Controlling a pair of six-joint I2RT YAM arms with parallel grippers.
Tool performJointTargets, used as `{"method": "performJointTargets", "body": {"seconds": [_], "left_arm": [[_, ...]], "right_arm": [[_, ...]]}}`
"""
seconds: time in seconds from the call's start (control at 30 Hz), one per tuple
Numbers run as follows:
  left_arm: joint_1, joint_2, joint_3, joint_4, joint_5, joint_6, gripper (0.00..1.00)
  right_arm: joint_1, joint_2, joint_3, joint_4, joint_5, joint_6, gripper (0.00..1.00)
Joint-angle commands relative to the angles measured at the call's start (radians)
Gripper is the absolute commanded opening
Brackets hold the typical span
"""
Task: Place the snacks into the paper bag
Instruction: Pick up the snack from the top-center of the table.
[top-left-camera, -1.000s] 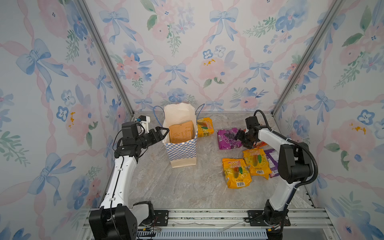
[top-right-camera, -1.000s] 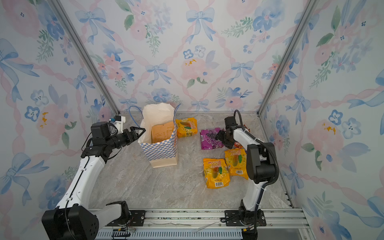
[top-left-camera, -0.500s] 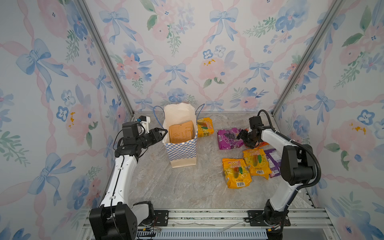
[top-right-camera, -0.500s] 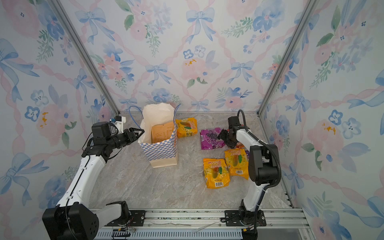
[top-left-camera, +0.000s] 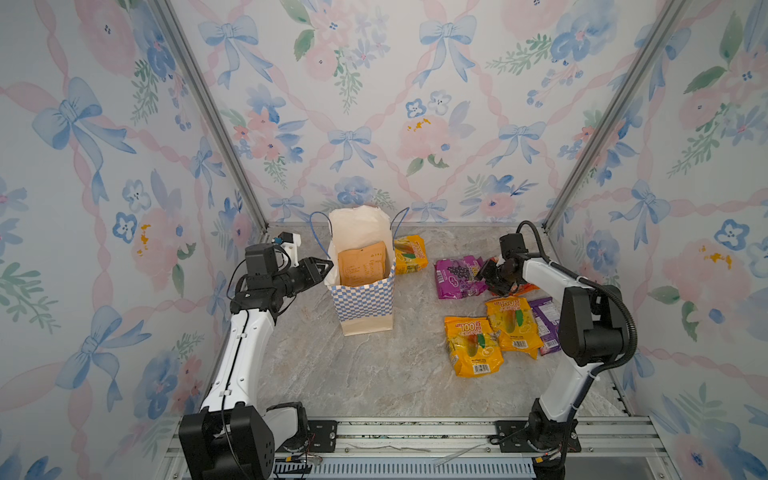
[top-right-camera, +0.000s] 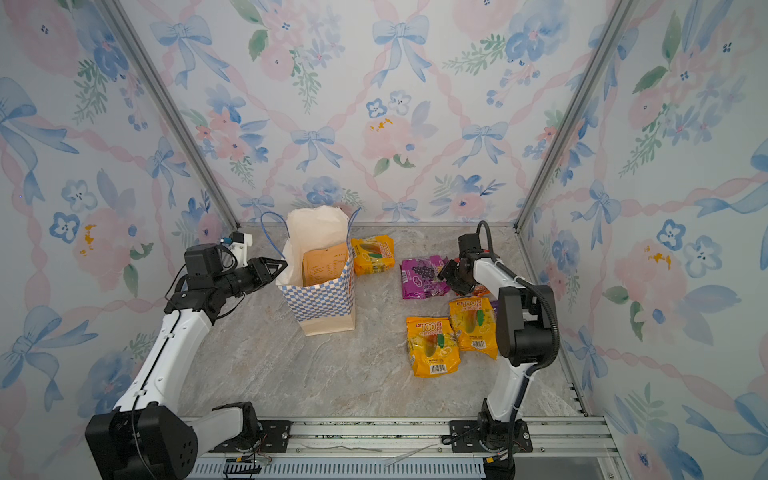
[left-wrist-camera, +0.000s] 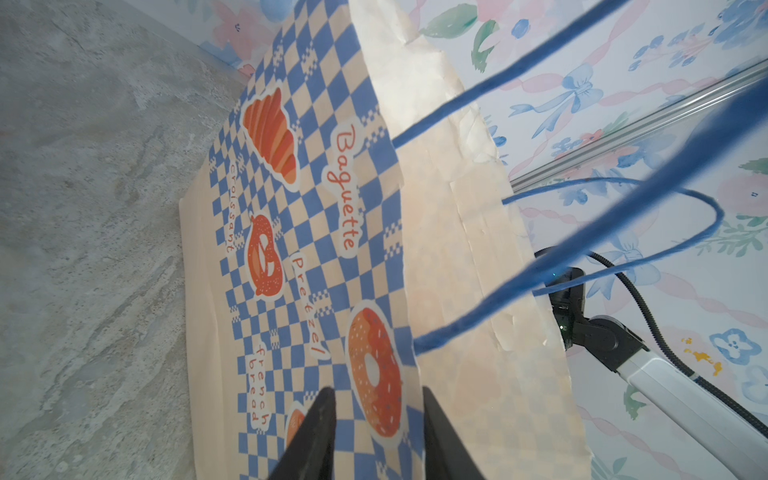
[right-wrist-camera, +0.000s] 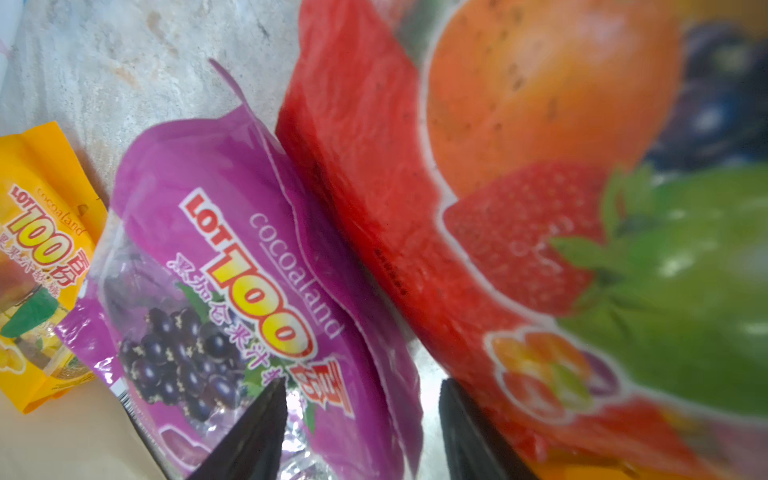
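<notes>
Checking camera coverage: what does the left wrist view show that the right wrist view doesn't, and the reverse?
Only the left wrist: the bag, its checkered side printed with bakery pictures, its blue handles, and the right arm beyond. Only the right wrist: a purple pack beside a red pack, and a yellow pack. Both: the stone tabletop; the left fingers stand apart astride the bag's wall, the right fingers apart where purple meets red.

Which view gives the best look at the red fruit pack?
The right wrist view: the red pack fills much of the frame, its fruit print clear, beside the purple pack. In both top views only an orange-red sliver shows by the right gripper. The left wrist view misses it.
</notes>
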Motion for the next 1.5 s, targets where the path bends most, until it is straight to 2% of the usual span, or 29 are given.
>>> {"method": "performJointTargets", "body": {"seconds": [0.0,0.13,0.2,0.33,0.4,0.77,1.2,1.23,1.47], "left_arm": [[-0.003,0.013,-0.013,0.001,0.009,0.021,0.33],[-0.003,0.014,-0.013,0.001,0.011,0.021,0.3],[-0.003,0.012,-0.012,0.001,0.012,0.021,0.29],[-0.001,0.012,-0.01,0.001,0.014,0.021,0.28],[-0.001,0.011,-0.01,0.001,0.015,0.021,0.27],[0.001,0.011,-0.008,0.001,0.023,0.021,0.27],[0.001,0.012,-0.004,0.001,0.023,0.018,0.27],[0.001,0.014,-0.001,0.001,0.024,0.019,0.27],[0.0,0.018,0.001,0.001,0.031,0.022,0.27]], "right_arm": [[-0.007,0.034,0.01,0.018,-0.009,0.006,0.56],[-0.007,0.056,0.007,0.036,-0.028,0.006,0.43],[-0.007,0.064,0.006,0.043,-0.04,0.005,0.34],[-0.007,0.067,0.001,0.055,-0.058,-0.004,0.06],[-0.007,0.058,-0.007,0.066,-0.066,-0.009,0.0],[-0.001,-0.118,-0.03,0.118,-0.105,-0.018,0.0],[0.055,-0.386,0.154,-0.043,-0.066,-0.049,0.0],[0.06,-0.406,0.169,-0.055,-0.057,-0.081,0.0],[0.095,-0.497,0.288,-0.117,-0.041,-0.118,0.0]]}}
